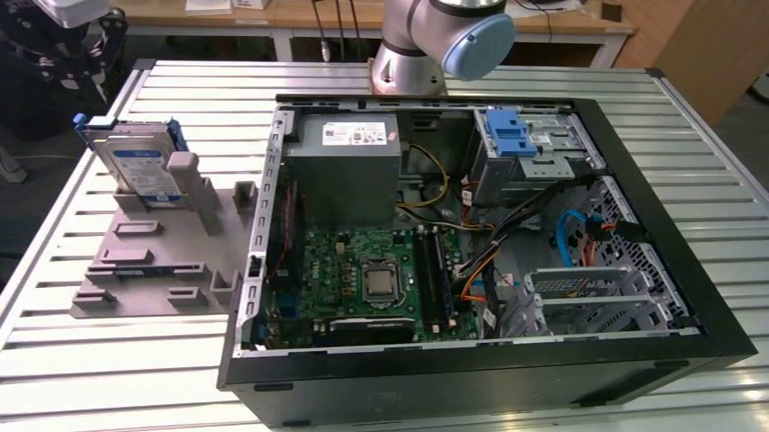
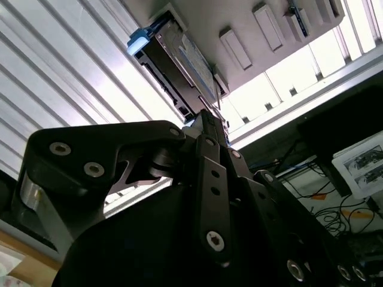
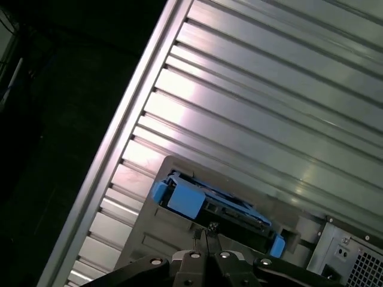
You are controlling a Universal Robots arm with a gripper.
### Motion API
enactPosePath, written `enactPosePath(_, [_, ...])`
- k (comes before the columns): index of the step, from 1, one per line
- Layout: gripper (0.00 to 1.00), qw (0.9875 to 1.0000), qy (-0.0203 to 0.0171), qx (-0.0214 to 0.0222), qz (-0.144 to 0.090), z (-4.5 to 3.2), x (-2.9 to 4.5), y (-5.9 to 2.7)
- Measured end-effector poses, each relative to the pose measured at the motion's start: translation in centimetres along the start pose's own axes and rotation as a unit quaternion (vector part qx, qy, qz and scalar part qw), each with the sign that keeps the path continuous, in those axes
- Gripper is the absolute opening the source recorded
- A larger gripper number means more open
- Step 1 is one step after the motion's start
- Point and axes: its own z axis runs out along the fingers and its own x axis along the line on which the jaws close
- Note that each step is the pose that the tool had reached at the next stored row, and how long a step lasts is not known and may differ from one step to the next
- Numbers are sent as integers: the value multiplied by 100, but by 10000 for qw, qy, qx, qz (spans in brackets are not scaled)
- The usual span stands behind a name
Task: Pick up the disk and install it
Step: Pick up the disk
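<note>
The disk [image 1: 142, 166] stands on edge in a grey fixture [image 1: 157, 261] on the slatted table, at the exterior view's left. It is silver-grey with a white-and-blue label and blue carrier rails. In both wrist views my gripper [image 3: 204, 230] hangs above the disk [image 3: 215, 206] and apart from it. Its two thin black fingers lie together, shut on nothing. In the second wrist view the gripper [image 2: 206, 118] points at the near end of the disk [image 2: 179, 66].
An open computer case [image 1: 673, 270] lies to the right of the fixture, with a motherboard, a grey power-supply box [image 1: 348, 171] and a blue-latched drive cage [image 1: 523, 144]. The arm's base [image 1: 415, 54] stands behind the case. The table's edge [image 3: 128, 125] runs near the fixture.
</note>
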Motion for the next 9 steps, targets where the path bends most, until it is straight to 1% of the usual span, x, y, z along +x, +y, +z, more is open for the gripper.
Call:
enactPosePath(4, [11,9998,9,0,-205,1,0,0])
enactPosePath(9, [11,9990,20,1,-454,2,0,0])
